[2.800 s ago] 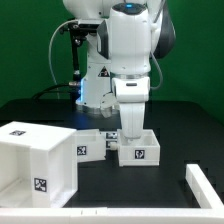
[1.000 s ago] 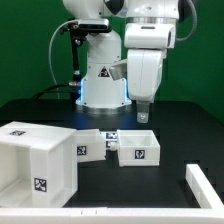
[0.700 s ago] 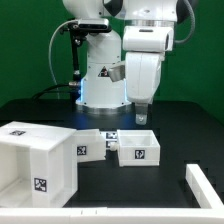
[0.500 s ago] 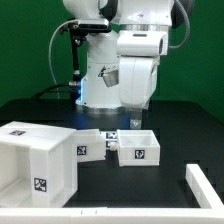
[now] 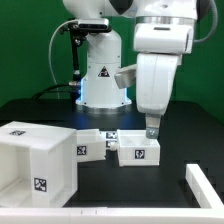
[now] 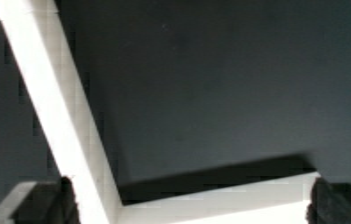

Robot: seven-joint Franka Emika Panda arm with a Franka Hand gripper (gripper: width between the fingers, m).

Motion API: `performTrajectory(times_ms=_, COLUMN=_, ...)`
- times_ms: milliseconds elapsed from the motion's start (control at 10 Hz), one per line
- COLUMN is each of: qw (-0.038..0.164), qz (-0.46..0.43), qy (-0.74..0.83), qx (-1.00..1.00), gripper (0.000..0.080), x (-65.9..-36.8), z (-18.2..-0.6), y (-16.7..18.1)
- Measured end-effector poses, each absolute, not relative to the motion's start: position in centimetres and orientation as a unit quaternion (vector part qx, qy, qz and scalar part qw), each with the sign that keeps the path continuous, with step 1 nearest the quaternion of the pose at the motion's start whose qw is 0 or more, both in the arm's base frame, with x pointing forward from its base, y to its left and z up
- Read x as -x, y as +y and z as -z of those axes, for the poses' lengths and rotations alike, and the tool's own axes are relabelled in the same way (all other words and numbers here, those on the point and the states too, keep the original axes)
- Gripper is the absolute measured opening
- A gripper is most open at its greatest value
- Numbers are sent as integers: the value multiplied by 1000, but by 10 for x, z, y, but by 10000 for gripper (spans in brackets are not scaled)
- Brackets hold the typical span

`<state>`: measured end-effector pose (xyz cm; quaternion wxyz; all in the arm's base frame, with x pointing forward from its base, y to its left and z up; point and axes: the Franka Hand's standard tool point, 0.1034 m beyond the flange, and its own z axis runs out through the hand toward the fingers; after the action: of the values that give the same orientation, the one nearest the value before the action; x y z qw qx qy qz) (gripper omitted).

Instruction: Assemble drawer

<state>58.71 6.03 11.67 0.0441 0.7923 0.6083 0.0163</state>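
The drawer [image 5: 138, 151] is a small white open-topped box with a black-and-white tag on its front, standing on the dark table at centre. My gripper [image 5: 152, 131] hangs high over the table, nearer the exterior camera than the drawer, not touching it. In the wrist view my gripper [image 6: 193, 202] is open, its dark fingers [image 6: 47, 202] spread wide and empty. Between them a white wall [image 6: 56, 100] meets a white edge at a corner; it looks like the white bars at the table's front right.
The large white cube casing [image 5: 35, 160] with tags stands at the exterior view's left. A small white tagged part [image 5: 93, 144] sits between it and the drawer. A long white bar [image 5: 205, 186] lies at the right front. The robot base [image 5: 100, 85] is behind.
My gripper was down at the drawer, then rose empty. It has since shifted toward the exterior view's right and come forward past the drawer, toward the white bars. The drawer has not moved.
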Motion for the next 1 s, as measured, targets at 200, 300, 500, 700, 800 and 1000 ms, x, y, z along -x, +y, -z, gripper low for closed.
performTrajectory(times_ms=200, qw=40, qz=-3, qy=614, qx=-788, gripper=649, x=-576, z=-95, y=48)
performTrajectory(times_ms=300, qw=42, qz=-3, qy=614, qx=-788, gripper=649, x=-592, z=-89, y=39)
performTrajectory(times_ms=500, qw=68, qz=43, qy=599, qx=-797, gripper=649, x=-619, z=-81, y=43)
performTrajectory(times_ms=700, qw=94, qz=95, qy=586, qx=-800, gripper=649, x=-609, z=-82, y=62)
performTrajectory(times_ms=800, qw=95, qz=126, qy=581, qx=-798, gripper=649, x=-603, z=-79, y=68)
performTrajectory(times_ms=1000, qw=102, qz=172, qy=588, qx=-784, gripper=649, x=-598, z=-75, y=75)
